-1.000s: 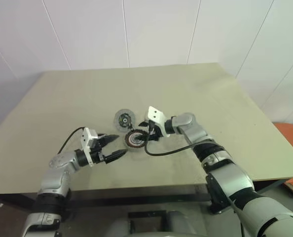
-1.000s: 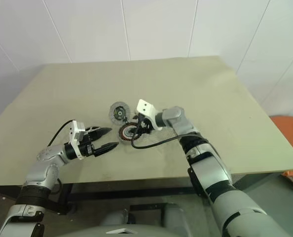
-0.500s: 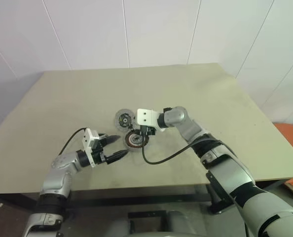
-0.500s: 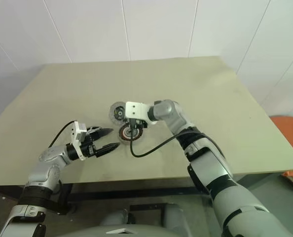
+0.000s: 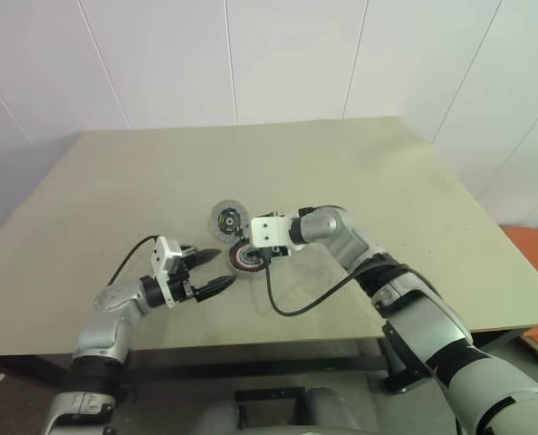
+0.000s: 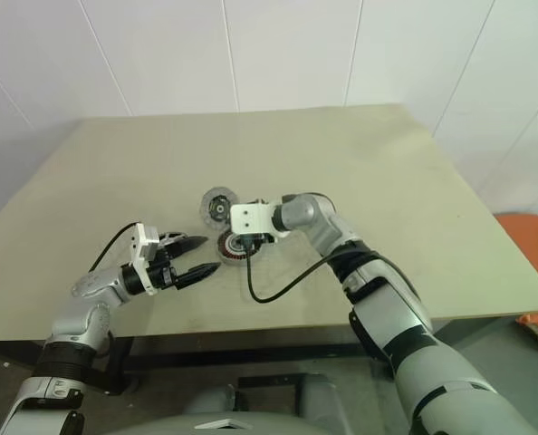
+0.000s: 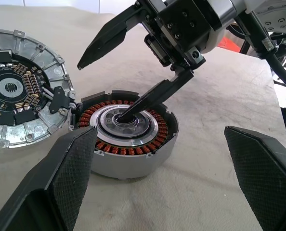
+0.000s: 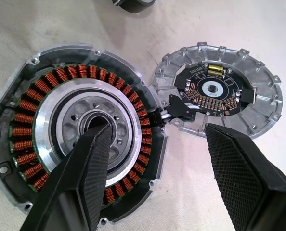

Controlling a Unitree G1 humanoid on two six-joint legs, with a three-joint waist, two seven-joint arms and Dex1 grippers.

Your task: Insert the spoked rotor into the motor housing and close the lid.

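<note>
The motor housing (image 7: 109, 166), a round grey case, lies flat on the table. In it sits the spoked rotor (image 8: 51, 120), a silver wheel ringed by reddish-copper windings. The lid (image 8: 258, 103), a shallow silvery disc with a black circuit board, lies flat against the housing, joined to it by a black connector. My right gripper (image 7: 103, 90) is open above the rotor, angled down. One fingertip (image 7: 133, 108) rests in the hub's centre hole and the other hangs in the air on the lid's side. My left gripper (image 5: 222, 269) is open and level, a short way from the housing with nothing in it.
The beige table (image 5: 387, 172) stretches wide around the parts. My right arm's black cable (image 5: 292, 304) loops over the tabletop just in front of the housing. An orange object (image 5: 536, 249) sits beyond the table's right edge.
My right wrist has rolled and tipped downward over the rotor, swinging its white camera mount round to the left. Housing, lid and left gripper have stayed where they were.
</note>
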